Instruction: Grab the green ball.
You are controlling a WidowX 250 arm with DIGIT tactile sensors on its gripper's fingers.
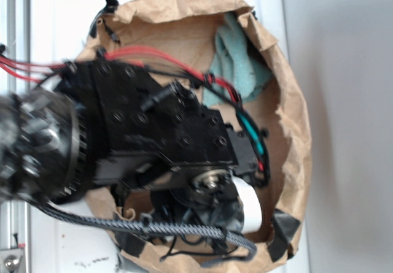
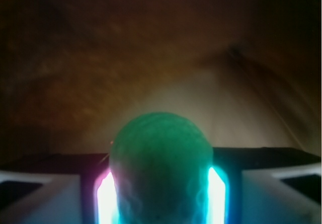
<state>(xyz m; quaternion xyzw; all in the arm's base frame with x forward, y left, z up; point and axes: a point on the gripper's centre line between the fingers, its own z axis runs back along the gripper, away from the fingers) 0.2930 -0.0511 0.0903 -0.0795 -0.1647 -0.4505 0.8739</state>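
Note:
In the wrist view the green ball [image 2: 161, 148], round and dimpled, fills the gap between my gripper's [image 2: 162, 196] two fingers. The glowing pads [image 2: 106, 199] press against its left and right sides, so the gripper is shut on it. Dim brown paper lies behind the ball. In the exterior view my black arm [image 1: 153, 132] reaches down into a brown paper bag [image 1: 295, 119] and hides both the ball and the fingertips.
A teal-green terry cloth [image 1: 241, 64] lies inside the bag at its far right. Black tape [image 1: 282, 231] patches the bag's torn rim at the near right. The bag rests on a white surface [image 1: 67, 27], with a metal rail [image 1: 11, 40] along the left edge.

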